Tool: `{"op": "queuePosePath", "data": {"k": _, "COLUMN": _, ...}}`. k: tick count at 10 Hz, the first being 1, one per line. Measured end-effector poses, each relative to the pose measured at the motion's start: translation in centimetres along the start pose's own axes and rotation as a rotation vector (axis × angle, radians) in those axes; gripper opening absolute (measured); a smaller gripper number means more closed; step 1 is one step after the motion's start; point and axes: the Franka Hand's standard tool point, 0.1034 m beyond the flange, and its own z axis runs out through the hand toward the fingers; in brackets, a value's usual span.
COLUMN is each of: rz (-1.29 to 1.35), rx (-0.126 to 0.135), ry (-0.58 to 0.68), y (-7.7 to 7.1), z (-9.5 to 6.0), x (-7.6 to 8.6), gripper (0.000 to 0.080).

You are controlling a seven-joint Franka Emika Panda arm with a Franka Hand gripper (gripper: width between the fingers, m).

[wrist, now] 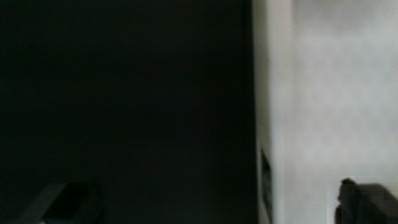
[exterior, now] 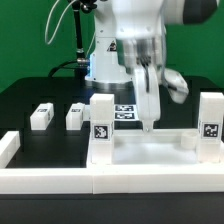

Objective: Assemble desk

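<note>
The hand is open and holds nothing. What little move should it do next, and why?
Probably move toward the exterior view's right and lower over the white panel. The hand hangs open above the desk panel, where two upright legs stand; two loose legs wait on the black table.

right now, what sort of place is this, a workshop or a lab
Most likely a robotics lab bench: a robot arm stands over a black table, with a green backdrop behind it and a white desk leg bearing a printed black-and-white tag.
</note>
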Motion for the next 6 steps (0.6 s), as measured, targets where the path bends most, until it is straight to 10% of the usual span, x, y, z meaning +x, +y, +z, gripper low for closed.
{"op": "queuePosePath", "data": {"k": 6, "rz": -0.002, "rx": -0.009, "ry": 0.005, "y": -0.7, "z": 0.9, "x": -1.4, "gripper": 0.0621}}
